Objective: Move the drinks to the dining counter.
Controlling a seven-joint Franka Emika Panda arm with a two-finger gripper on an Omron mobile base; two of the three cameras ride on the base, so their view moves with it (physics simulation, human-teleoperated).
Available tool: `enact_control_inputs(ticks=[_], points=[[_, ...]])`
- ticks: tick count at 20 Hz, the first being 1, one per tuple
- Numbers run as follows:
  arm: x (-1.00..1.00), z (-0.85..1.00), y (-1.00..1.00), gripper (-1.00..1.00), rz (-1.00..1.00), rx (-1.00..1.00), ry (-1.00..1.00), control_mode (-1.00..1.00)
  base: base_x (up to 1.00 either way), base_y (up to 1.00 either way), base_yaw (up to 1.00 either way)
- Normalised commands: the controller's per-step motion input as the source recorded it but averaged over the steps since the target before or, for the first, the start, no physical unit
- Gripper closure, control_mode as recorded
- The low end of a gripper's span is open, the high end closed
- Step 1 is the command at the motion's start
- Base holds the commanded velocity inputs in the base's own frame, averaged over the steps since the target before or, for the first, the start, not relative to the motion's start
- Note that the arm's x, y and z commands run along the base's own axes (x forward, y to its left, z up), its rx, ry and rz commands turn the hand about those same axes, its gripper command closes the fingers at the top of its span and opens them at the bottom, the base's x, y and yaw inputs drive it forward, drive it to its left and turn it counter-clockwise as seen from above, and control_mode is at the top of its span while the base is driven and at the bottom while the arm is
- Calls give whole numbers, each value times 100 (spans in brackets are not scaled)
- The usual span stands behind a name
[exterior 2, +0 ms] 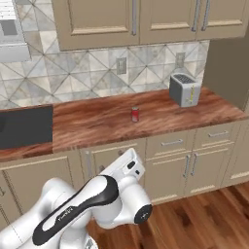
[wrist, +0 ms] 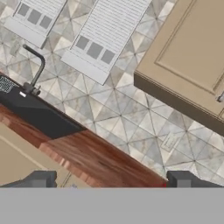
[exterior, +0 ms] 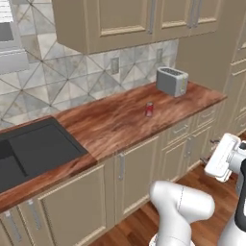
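One of the drinks, a short red can (exterior: 149, 109) (exterior 2: 135, 114), stands upright near the middle of the wood-grain kitchen counter (exterior: 110, 127) (exterior 2: 97, 124), left of the toaster. In the hand view my gripper (wrist: 111, 179) is open, its two dark fingertips (wrist: 41, 179) far apart with nothing between them. It looks over the counter's front edge at the tiled wall. My white hand (exterior: 222, 157) hangs in front of the lower cabinets, below the countertop and to the right of the can. The dining counter is out of view.
A silver toaster (exterior: 171, 80) (exterior 2: 185, 89) stands at the counter's right end. A black sink (exterior: 33, 149) (exterior 2: 24, 126) (wrist: 39, 116) with a dark faucet (wrist: 37, 70) lies at the left. Upper cabinets (exterior: 120, 21) overhang the counter. A tall cabinet (exterior: 238, 86) closes the right side.
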Motion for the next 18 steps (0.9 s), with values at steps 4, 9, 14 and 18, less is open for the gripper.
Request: enact_control_inputs(ticks=[4,9,14,18], points=[[0,0,0,-100,0,0,0,100,69,-18,30],[0,0,0,-100,0,0,0,100,63,-28,24],[0,0,0,-100,0,0,0,100,58,-31,23],[0,0,0,-100,0,0,0,100,49,-32,22]])
